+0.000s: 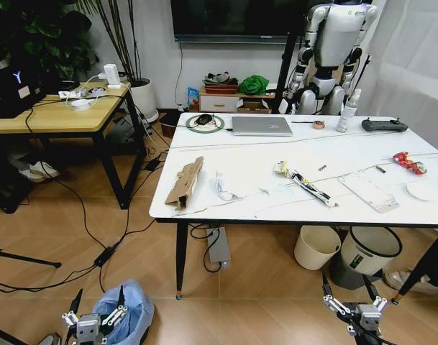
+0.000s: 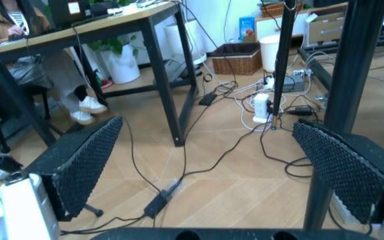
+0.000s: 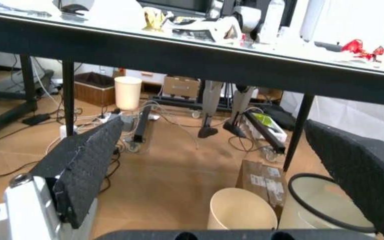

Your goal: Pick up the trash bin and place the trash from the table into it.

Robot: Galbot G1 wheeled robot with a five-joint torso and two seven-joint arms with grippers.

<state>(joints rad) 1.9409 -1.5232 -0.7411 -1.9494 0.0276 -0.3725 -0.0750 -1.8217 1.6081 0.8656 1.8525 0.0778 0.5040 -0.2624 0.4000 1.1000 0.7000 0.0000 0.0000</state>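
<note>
The trash bin (image 1: pixel 134 310), lined with a puffy light-blue bag, stands on the floor at the lower left. My left gripper (image 1: pixel 98 299) hangs open just beside it, nothing between its pads (image 2: pixel 85 165). On the table (image 1: pixel 240 205) lies the trash: a torn cardboard strip (image 1: pixel 185 182), crumpled white paper (image 1: pixel 222 185), colourful wrappers (image 1: pixel 282 168), a flat white packet (image 1: pixel 368 192) and a crumpled red wrapper (image 1: pixel 409 162). My right gripper (image 1: pixel 346 284) is open, low in front of the table's right half, empty between its pads (image 3: pixel 85 165). The red wrapper shows above the table edge.
A silver laptop (image 1: pixel 261 126), a spray bottle (image 1: pixel 344 111) and a black remote (image 1: pixel 384 125) sit at the table's back. Under it stand a cream bin (image 1: pixel 316 246) and a grey bin (image 1: pixel 366 253). A wooden desk (image 1: pixel 60 115) is at left; cables (image 1: pixel 82 215) cross the floor.
</note>
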